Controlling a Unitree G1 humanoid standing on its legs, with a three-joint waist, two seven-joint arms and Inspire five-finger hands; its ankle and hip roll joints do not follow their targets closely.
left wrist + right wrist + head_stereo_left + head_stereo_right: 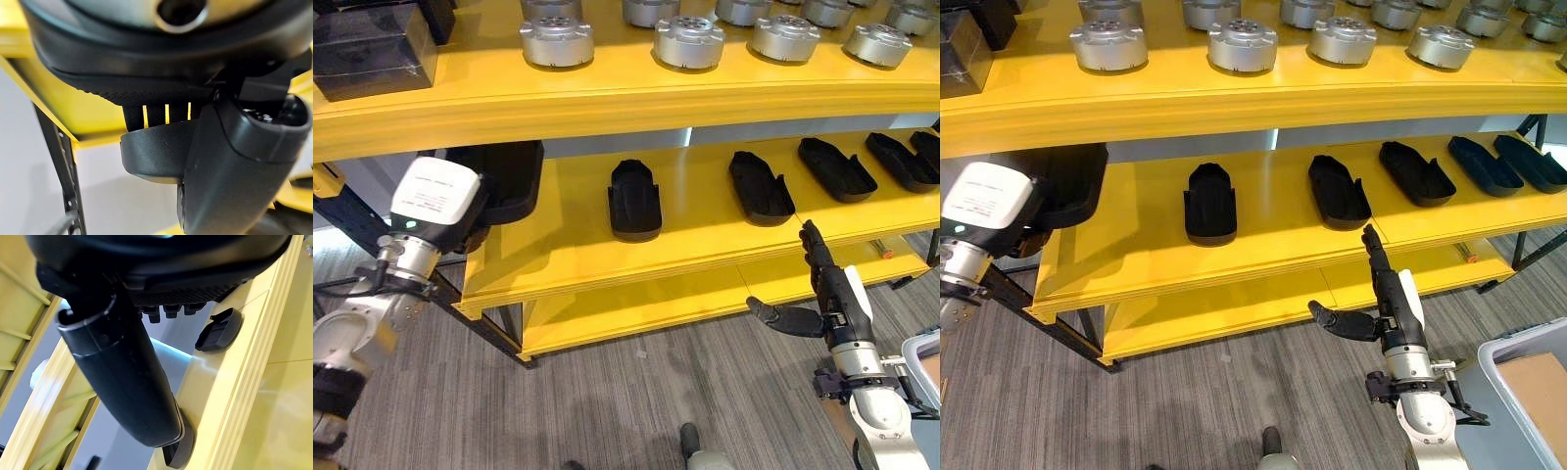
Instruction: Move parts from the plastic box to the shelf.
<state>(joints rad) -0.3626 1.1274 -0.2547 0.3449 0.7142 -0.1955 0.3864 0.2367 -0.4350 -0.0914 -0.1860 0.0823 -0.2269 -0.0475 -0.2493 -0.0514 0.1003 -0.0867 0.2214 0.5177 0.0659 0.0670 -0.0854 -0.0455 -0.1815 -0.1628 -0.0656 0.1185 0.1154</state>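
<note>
The left hand is reaching into the left end of the yellow shelf, its fingers curling around a black part that is held above the middle level. The right hand is hovering just in front of the shelf edge, fingers straight and thumb spread, holding nothing. Beyond its fingers, 5 more black parts are lying in a row.
</note>
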